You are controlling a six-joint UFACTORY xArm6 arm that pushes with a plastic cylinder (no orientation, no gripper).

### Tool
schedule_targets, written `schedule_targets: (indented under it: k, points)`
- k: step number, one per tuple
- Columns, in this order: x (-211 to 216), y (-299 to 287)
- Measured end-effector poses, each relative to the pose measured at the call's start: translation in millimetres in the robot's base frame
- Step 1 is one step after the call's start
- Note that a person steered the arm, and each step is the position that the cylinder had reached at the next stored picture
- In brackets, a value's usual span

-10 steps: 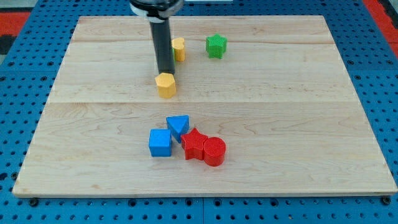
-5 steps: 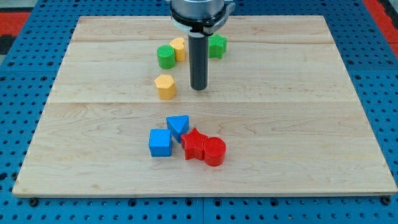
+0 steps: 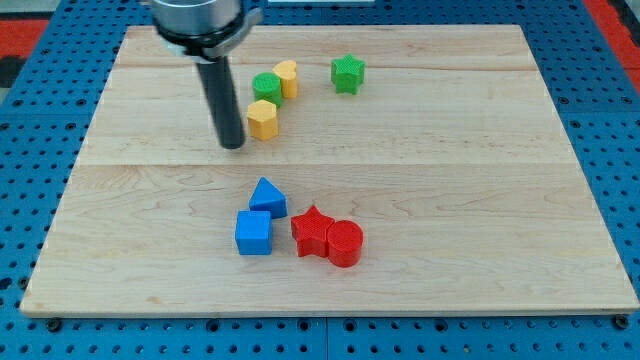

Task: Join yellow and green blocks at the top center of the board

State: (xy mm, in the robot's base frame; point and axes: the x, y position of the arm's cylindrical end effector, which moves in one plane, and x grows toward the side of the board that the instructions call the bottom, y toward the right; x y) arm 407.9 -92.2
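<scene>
Yellow and green blocks sit in the upper middle of the wooden board point(image 3: 480, 200), the largest thing in view, which lies on a blue pegboard table point(image 3: 20, 200). Next in size is the dark rod: it comes down from the view's top left, and my tip point(image 3: 233, 145) rests on the board at about 8 o'clock from the yellow hexagon block point(image 3: 263, 119), just beside it with a thin gap showing. The rod ends plainly; it carries no pincer, so there are no jaws to be spread or pressed together.

Among the blocks, the red cylinder point(image 3: 345, 243) and the red star point(image 3: 312, 231) lie touching below the board's centre, the cylinder at 4 o'clock from the star. At 9 o'clock from the star, a little apart, is the blue cube point(image 3: 254, 232), and the blue triangle point(image 3: 267, 196) stands at 1 o'clock from the cube, close against it.

Up top, the green cylinder point(image 3: 266, 87) sits at 12 o'clock from the yellow hexagon block, touching or nearly so. A second yellow block point(image 3: 287, 78), its shape unclear, presses against the green cylinder at 2 o'clock. The green star point(image 3: 347, 73) stands alone at 3 o'clock from that cluster, apart from it.
</scene>
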Motion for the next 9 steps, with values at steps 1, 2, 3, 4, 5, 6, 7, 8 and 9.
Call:
schedule_targets:
  k: [1,2,3,4,5,6,7,8,9]
  points:
    - [-12.2,52.7]
    - [-26.6,71.2]
    - [-27.4,69.9]
    - [7.8,67.4]
    - [-56.1,21.8]
    - [-80.0,30.6]
    - [-76.4,26.7]
    - [-61.5,-9.4]
    - [-105.6,-28.0]
